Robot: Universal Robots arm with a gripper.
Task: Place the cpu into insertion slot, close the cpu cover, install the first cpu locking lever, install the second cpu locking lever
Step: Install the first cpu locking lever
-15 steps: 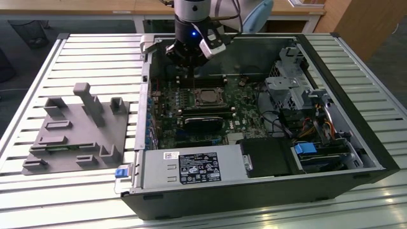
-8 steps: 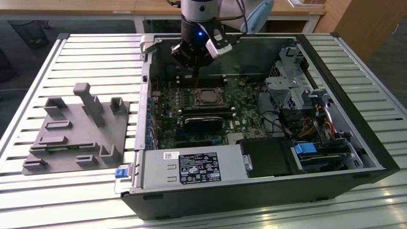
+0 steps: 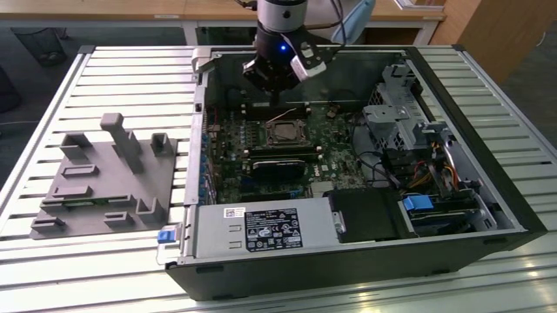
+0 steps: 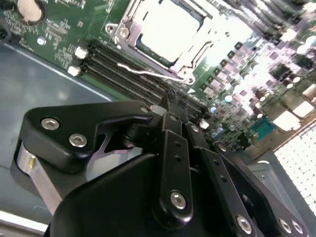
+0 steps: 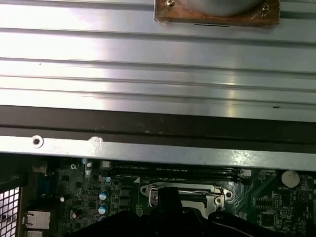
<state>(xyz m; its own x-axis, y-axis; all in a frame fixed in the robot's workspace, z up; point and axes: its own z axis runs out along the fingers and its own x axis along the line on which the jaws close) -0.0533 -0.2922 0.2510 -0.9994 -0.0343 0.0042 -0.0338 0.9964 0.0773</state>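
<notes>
While the jaws (image 4: 170,101) look pressed together just short of the cpu cover (image 4: 168,34), the cpu (image 4: 165,24) apparently sits in its insertion slot, cover seemingly down, one locking lever (image 4: 143,71) unlatched.

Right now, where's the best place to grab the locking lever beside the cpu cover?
Take the locking lever at its kinked stretch, coming from above on the memory slots' side. It is a thin wire sticking up at an angle from the cpu cover's corner, out over the memory slots, so probably that bend offers purchase.
</notes>
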